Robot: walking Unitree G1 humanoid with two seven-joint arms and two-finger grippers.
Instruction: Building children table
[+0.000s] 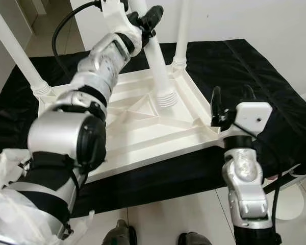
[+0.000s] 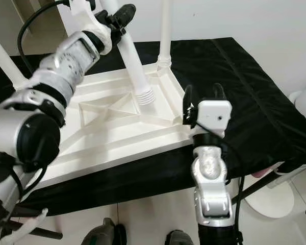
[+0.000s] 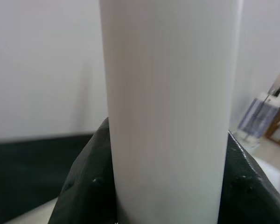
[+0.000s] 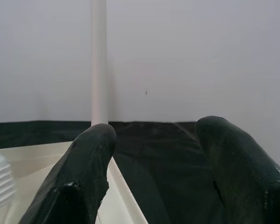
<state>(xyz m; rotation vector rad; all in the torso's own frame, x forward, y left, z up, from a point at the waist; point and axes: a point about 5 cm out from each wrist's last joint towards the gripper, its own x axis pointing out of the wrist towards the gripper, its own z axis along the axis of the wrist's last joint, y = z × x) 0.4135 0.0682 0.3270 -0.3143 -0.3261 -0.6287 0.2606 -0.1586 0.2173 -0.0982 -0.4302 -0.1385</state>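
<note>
A white table top [image 1: 143, 127] lies upside down on a black cloth [image 1: 260, 71]. Three white legs stand screwed in, one at the far left corner [image 1: 15, 51], one at the far right corner [image 1: 182, 30] and one at the near left corner. My left gripper [image 1: 145, 23] is shut on a fourth white leg [image 1: 160, 71], which tilts. Its threaded end [image 1: 167, 98] hangs just over the underside's ribs, near the middle right. The left wrist view has this leg [image 3: 168, 112] between the fingers [image 3: 84, 186]. My right gripper [image 1: 232, 99] stands open and holds nothing beside the near right corner.
The cloth-covered surface ends close in front of me, with white floor tiles [image 1: 163, 214] and my feet [image 1: 120, 235] below. A white round base [image 2: 275, 199] stands on the floor at the right. A white wall [image 4: 200, 56] rises behind the table.
</note>
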